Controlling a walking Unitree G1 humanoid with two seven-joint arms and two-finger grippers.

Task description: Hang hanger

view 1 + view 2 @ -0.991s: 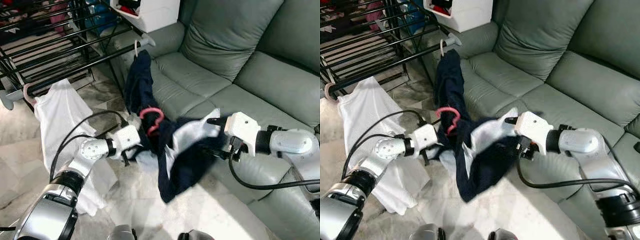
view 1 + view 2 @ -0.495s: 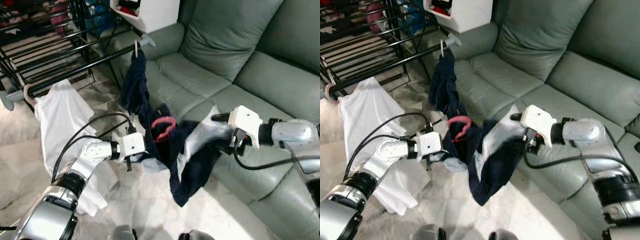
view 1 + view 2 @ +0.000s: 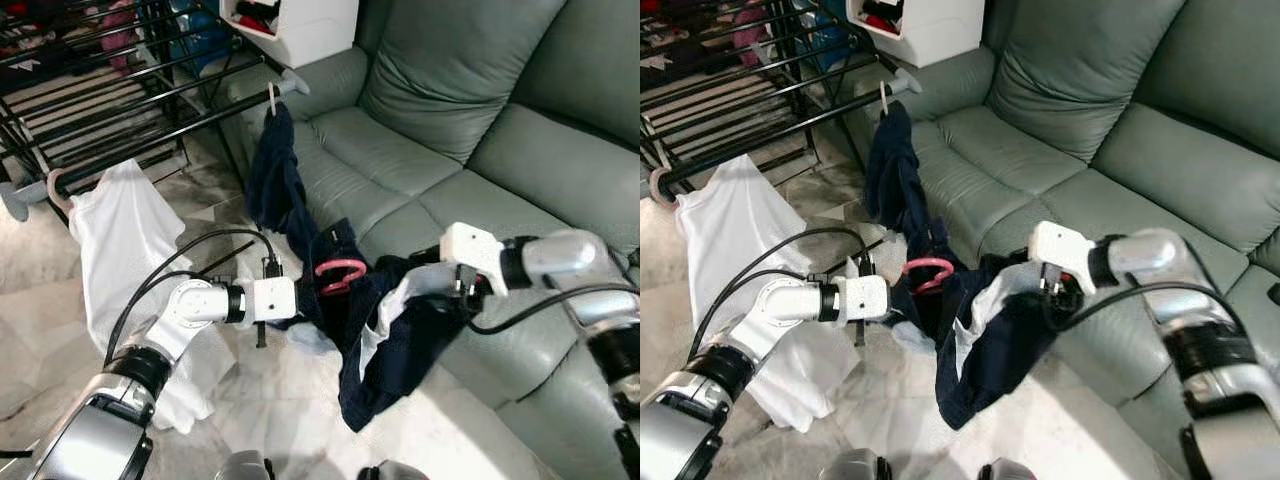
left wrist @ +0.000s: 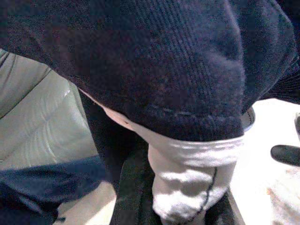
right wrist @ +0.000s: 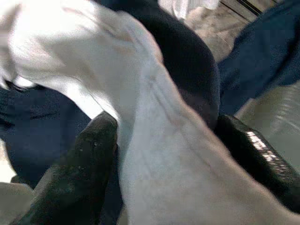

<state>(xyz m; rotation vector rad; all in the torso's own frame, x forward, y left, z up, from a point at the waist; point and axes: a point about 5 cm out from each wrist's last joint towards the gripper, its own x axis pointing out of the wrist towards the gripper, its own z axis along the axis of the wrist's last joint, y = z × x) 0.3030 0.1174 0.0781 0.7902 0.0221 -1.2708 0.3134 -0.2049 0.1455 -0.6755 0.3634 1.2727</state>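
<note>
Pink hanger lowered, navy garment hanging between left pincer and right pincer.

Grey-green leather sofa on the right, white shirt dangling off the black drying rack, marble floor below

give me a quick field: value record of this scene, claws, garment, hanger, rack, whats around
left claw: at the left end of the navy and white garment, cloth over its fingers
right claw: fingers open around the garment's white part
garment: slung between both claws, sagging toward the floor
pink hanger: hook pokes up out of the garment
drying rack: black, carries a white shirt and a dark blue garment
surroundings: grey-green sofa, marble floor
</note>
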